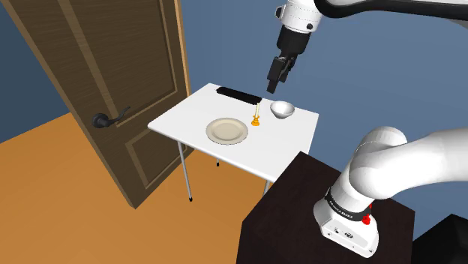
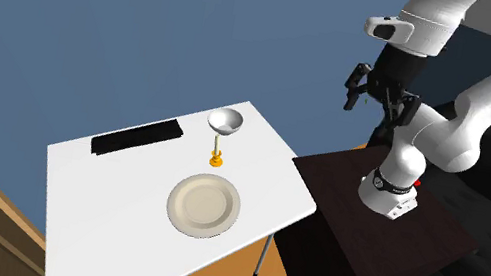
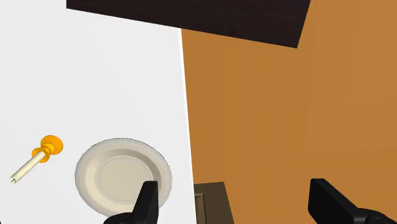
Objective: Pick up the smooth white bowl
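A small white bowl [image 1: 282, 109] [image 2: 225, 119] stands upright near the far corner of the white table [image 1: 296, 139] [image 2: 100, 210]. My black gripper [image 1: 276, 75] [image 2: 374, 94] [image 3: 238, 205] hangs high in the air, well above the table and off to the bowl's side toward the stand, apart from it. Its fingers [image 3: 146, 202] stand wide apart with nothing between them. In the wrist view the table's edge and the orange floor [image 3: 254, 127] lie beneath the hand.
A cream plate [image 1: 227, 130] [image 2: 205, 204] [image 3: 123, 175] lies mid-table. An orange candlestick with a pale candle [image 1: 256, 120] [image 2: 217, 153] [image 3: 38, 156] stands between plate and bowl. A flat black slab [image 1: 238, 95] [image 2: 136, 138] lies along the far edge. The dark stand [image 1: 315, 202] [image 2: 390, 236] adjoins the table; a brown door [image 1: 112, 90] stands nearby.
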